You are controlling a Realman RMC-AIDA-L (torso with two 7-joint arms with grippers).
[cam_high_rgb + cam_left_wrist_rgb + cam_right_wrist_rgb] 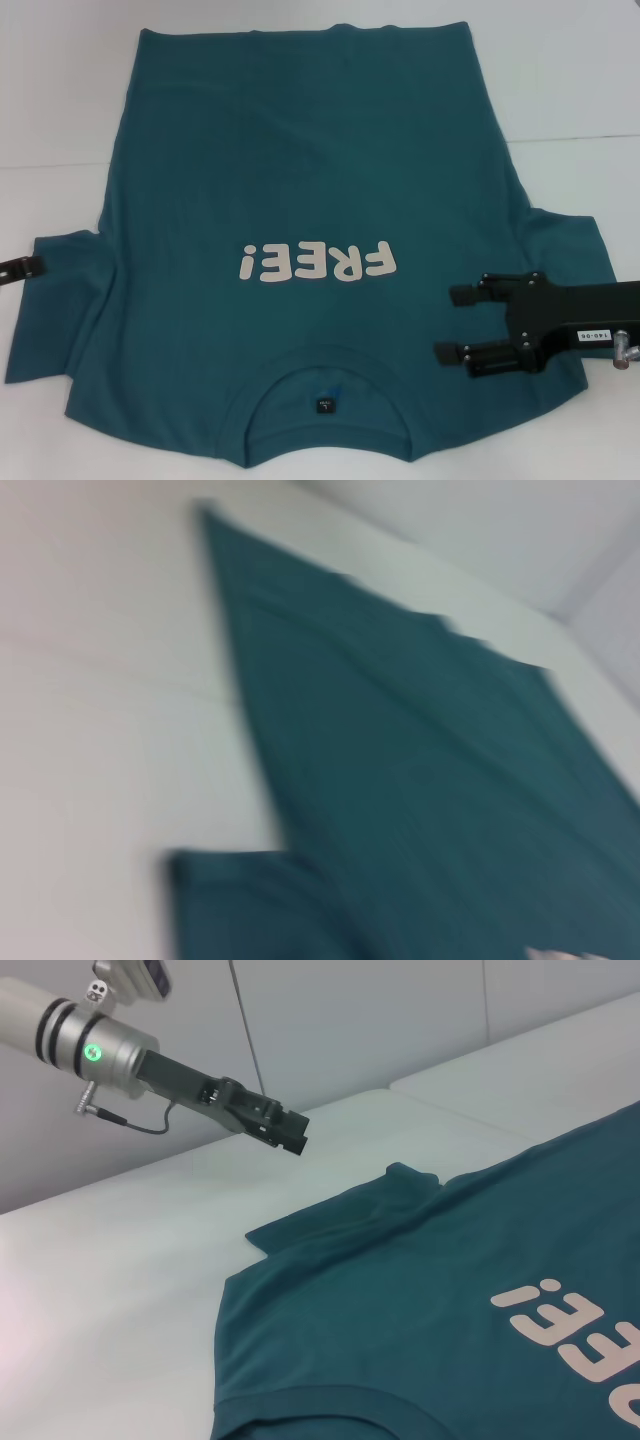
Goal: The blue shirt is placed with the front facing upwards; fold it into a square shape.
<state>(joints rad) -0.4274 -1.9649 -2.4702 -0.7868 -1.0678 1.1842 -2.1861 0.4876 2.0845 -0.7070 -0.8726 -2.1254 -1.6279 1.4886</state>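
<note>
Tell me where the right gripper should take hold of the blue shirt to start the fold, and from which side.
Probably the right sleeve, near its outer edge. The blue shirt lies flat, print up, collar nearest the robot, and that sleeve sticks out sideways. The right gripper, open, already hovers over the shoulder beside it, so come down from above, pinch the hem and carry it inward. The left gripper is moving at the left sleeve's outer edge.

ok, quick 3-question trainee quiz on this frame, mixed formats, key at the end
1. True or false: the blue shirt lies flat with its FREE! print facing up.
2. Which end effector is over the shirt? A) left B) right C) both
3. Fill in: the left end effector is moving at the outer edge of the shirt's ___.

Key
1. True; no fold is made yet.
2. B; the right end effector is open above the shirt near the right sleeve.
3. left sleeve.
</note>
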